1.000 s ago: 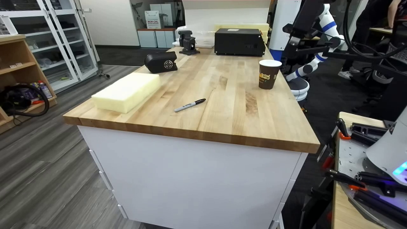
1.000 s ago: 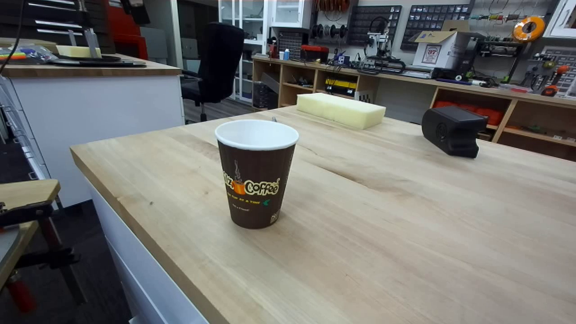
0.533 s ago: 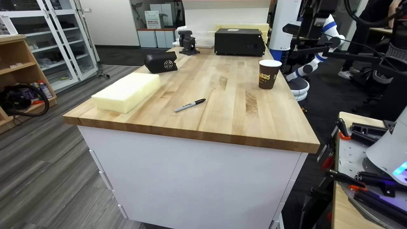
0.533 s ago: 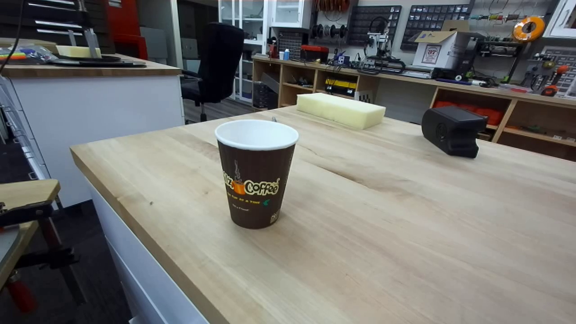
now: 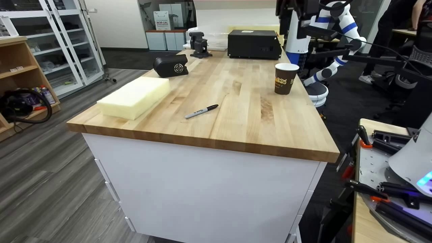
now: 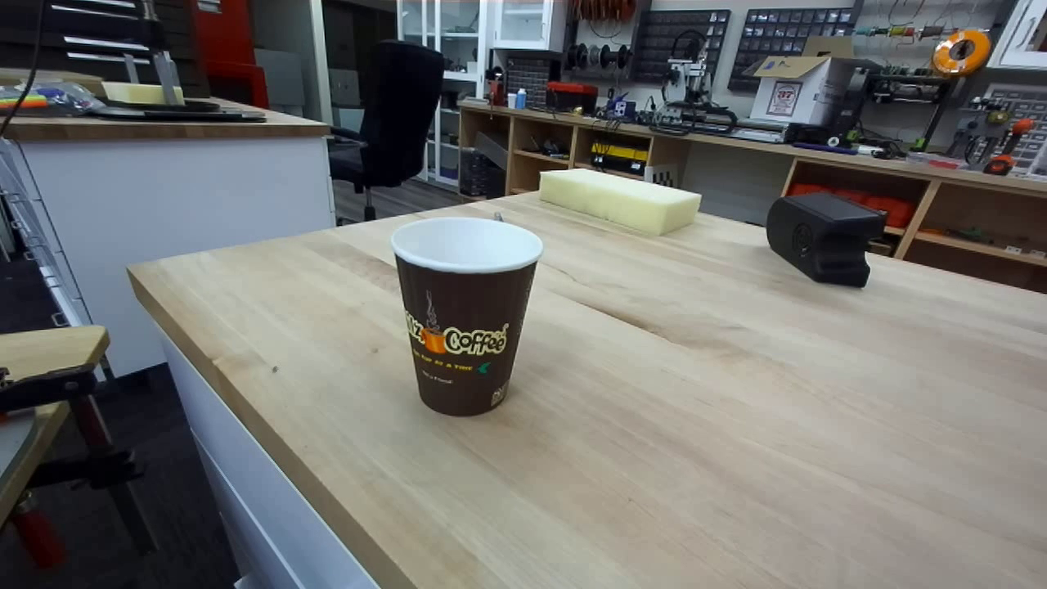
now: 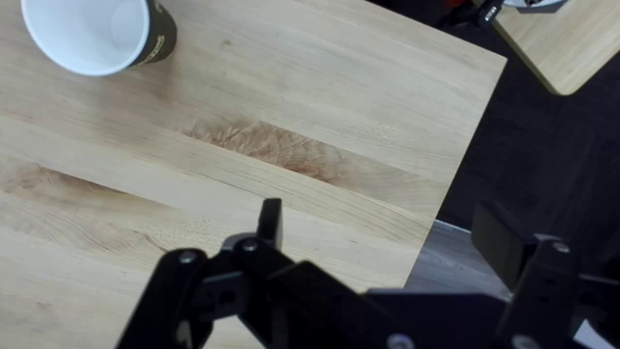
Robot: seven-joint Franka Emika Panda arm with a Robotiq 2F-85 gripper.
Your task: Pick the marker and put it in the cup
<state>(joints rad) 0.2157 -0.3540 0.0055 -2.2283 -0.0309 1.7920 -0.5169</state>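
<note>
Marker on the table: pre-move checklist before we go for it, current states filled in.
1. Gripper open, nothing held: ok.
2. Marker lying on the table: ok.
3. Marker apart from the pale yellow block: ok.
4. Marker visible in the wrist view: not ok, it doesn't show there.
5. Gripper lined up with marker's long axis: cannot tell without it in that view.
6. Cup upright, mouth up: ok.
</note>
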